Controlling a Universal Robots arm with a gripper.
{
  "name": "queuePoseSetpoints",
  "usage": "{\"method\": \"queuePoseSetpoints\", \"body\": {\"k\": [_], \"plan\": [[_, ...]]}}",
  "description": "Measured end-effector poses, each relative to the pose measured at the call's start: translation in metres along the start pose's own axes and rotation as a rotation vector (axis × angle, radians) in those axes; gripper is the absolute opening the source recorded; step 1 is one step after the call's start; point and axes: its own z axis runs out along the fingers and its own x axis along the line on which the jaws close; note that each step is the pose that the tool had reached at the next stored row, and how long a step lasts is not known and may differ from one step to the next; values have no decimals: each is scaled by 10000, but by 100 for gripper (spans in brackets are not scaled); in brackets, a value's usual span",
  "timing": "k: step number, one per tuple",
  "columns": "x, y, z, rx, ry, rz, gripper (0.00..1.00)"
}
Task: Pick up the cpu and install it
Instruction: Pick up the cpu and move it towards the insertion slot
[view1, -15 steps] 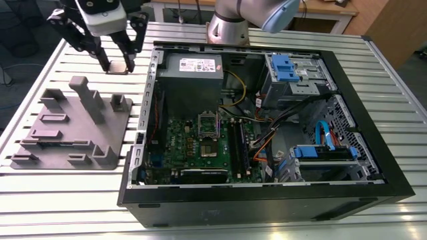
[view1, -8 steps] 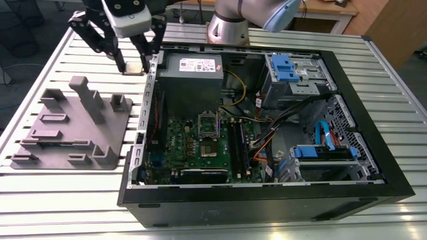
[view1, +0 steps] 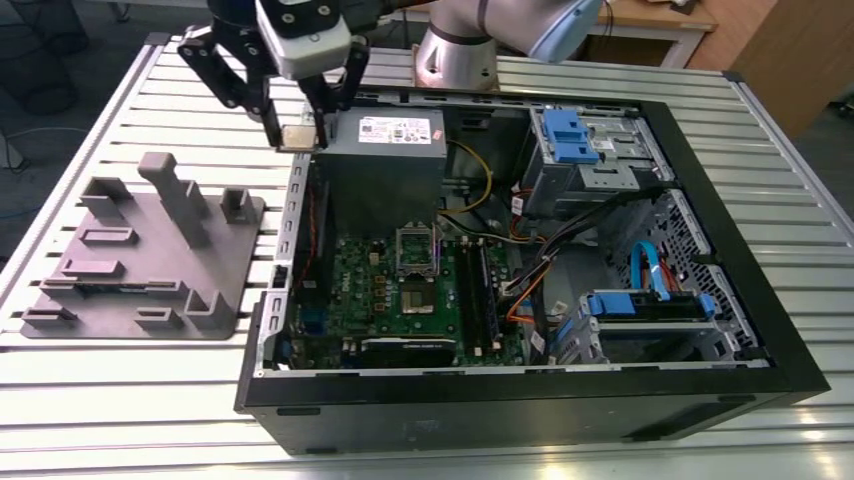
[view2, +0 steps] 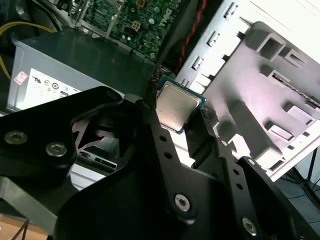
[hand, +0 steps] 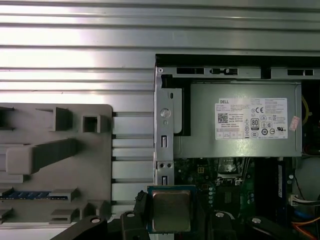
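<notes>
Your end effector (view1: 298, 130) was clamped on the cpu (hand: 171, 210), holding it in the air above the open computer case's (view1: 534, 385) side wall, beside the power supply (hand: 240, 120). Its fingers (view2: 151, 125) covered two chip edges. The motherboard socket (view1: 415, 252) lay well apart.

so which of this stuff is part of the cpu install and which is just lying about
Part of the job: the cpu, held in the gripper; the socket frame on the motherboard; the computer case.
Lying about: the grey tray; the power supply; the blue drive brackets.
</notes>
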Motion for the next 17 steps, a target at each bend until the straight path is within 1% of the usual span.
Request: {"method": "queuePoseSetpoints", "body": {"k": [10,17], "plan": [[-331,5,24,0,-1,0,47],[-593,9,44,1,1,1,47]]}}
